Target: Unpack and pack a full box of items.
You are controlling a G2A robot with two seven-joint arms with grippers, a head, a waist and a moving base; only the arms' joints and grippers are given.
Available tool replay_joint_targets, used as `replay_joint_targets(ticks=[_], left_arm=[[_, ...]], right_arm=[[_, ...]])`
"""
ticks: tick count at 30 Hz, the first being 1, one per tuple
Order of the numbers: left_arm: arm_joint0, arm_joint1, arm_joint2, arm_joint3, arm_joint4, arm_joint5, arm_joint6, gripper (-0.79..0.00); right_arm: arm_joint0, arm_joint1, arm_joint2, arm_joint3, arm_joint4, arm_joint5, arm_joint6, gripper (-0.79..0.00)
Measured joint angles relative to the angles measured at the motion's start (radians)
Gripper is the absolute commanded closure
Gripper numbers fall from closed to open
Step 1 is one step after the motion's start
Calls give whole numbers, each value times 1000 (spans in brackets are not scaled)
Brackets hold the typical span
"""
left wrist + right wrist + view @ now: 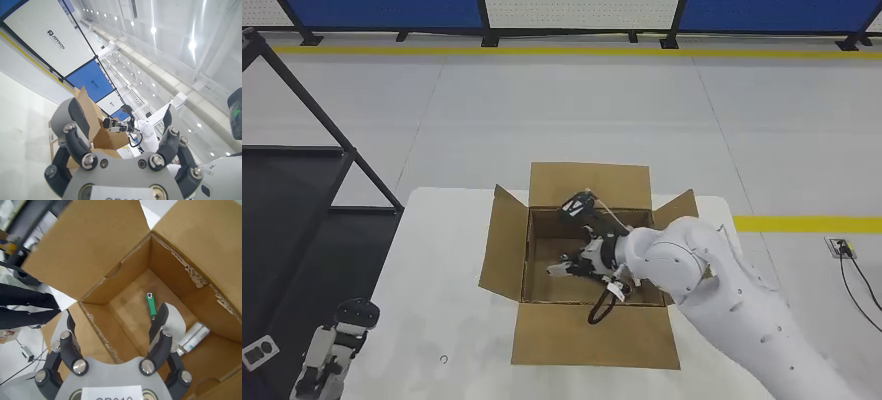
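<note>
Right tool point(116, 311), spread wide & empty, hangs over open cardboard box point(130, 266). On box floor: slim green clip gadget point(151, 306), prob. light, rigid; pinch across its middle. White canister point(194, 336) nearby: smooth, may roll. Left tool point(122, 109) spread too.

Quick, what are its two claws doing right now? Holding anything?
Left gripper: open, holding nothing.
Right gripper: open, empty, over the box.
</note>
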Motion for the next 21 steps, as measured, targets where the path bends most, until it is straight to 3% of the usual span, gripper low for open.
replay_joint_targets(ticks=[7,10,21], left_arm=[[15,0,5,-6,-19,-21,-11,-785],[21,0,10,-1,-24,-37,-20,-785],[21,0,10,-1,-24,-37,-20,-785]], right_arm=[[147,-80,-173,270,-104,62,69,-785],[168,-109,-199,346,-53,56,69,-785],[169,-110,-197,352,-42,55,69,-785]])
